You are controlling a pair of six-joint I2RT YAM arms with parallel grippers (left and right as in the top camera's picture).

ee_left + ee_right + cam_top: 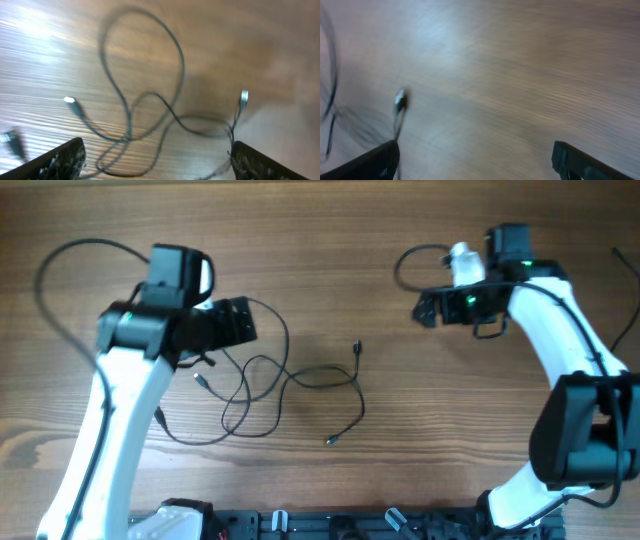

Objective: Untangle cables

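Thin black cables lie in a loose tangle on the wooden table, with silvery plug ends at the right, the lower right and the left. My left gripper hovers over the tangle's upper left. In the left wrist view it is open and empty, with cable loops and plugs below it. My right gripper is to the upper right, apart from the tangle. It is open and empty, with one plug end at its left.
Thicker black arm wires loop at the far left and by the right wrist. A dark rail runs along the table's front edge. Bare wood lies under the right gripper.
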